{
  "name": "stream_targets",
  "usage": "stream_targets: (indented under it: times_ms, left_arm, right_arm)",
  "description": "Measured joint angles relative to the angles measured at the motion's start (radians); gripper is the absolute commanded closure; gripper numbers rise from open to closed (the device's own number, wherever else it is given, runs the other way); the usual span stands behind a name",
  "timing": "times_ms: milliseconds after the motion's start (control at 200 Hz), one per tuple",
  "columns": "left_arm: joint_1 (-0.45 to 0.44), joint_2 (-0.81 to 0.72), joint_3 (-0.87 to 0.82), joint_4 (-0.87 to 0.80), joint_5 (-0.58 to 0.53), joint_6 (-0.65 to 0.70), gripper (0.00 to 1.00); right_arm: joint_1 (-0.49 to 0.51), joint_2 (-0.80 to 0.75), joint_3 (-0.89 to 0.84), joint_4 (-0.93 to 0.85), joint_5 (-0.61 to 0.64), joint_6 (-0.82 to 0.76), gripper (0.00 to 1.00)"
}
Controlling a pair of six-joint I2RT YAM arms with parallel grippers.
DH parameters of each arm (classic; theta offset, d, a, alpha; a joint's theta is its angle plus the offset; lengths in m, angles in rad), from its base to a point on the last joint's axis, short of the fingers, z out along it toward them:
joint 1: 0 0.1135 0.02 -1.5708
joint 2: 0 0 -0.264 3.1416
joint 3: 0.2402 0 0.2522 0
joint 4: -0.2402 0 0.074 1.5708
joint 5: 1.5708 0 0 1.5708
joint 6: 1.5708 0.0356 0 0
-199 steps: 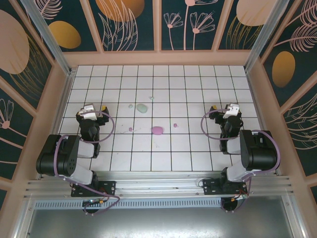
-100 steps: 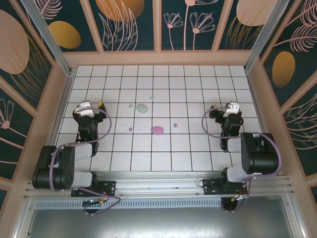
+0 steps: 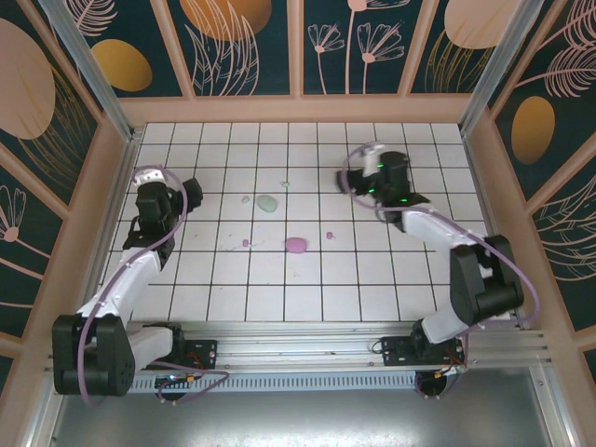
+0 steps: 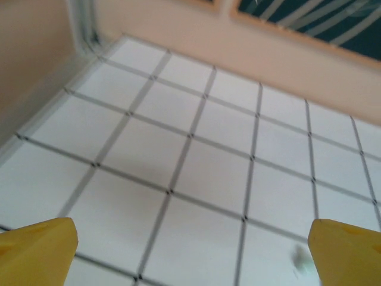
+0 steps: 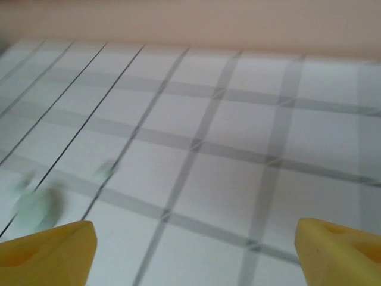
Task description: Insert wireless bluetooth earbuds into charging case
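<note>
White tiled desk. Tiny mint plastic earbuds, pink-lilac earbuds loose mid-desk, near oval mint case, oval pink case. Left hand, right hand: both spread apart, empty. Risk: buds skid (smooth tile) under pinch.

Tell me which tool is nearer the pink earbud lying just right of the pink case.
Right. The right tool hangs behind and slightly right of the pink earbud; the left tool is much farther away, off to its left and also behind it.

Smooth white tiled table, matt wooden walls
</note>
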Motion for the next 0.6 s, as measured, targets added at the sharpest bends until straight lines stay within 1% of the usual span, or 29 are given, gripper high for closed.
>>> stream_targets:
  times_ms: [60,125,190,255,375,410,485,601]
  left_arm:
    - [0.000,-0.044,-0.035,-0.048,0.085,-0.025,0.12]
    - [-0.002,-0.077,-0.061,-0.083,0.159,-0.055,0.15]
    - [-0.008,-0.115,-0.100,-0.105,0.233,-0.079,0.16]
    - [-0.037,-0.160,-0.148,-0.122,0.286,-0.103,0.16]
    - [-0.112,-0.213,-0.219,-0.127,0.344,-0.143,0.16]
    - [-0.138,-0.216,-0.232,-0.121,0.354,-0.157,0.17]
    - [-0.196,-0.201,-0.244,-0.095,0.370,-0.179,0.17]
    - [-0.286,-0.137,-0.245,-0.021,0.370,-0.201,0.17]
  right_arm:
    - [0.086,0.071,0.020,-0.048,-0.059,-0.018,0.24]
    - [0.157,0.132,0.023,-0.097,-0.121,-0.042,0.25]
    - [0.194,0.167,0.023,-0.139,-0.171,-0.063,0.25]
    - [0.227,0.181,0.023,-0.172,-0.207,-0.093,0.25]
    - [0.267,0.181,0.035,-0.211,-0.211,-0.171,0.24]
    - [0.276,0.181,0.039,-0.219,-0.206,-0.195,0.26]
    - [0.295,0.181,0.045,-0.237,-0.183,-0.246,0.28]
    - [0.317,0.181,0.045,-0.261,-0.152,-0.317,0.28]
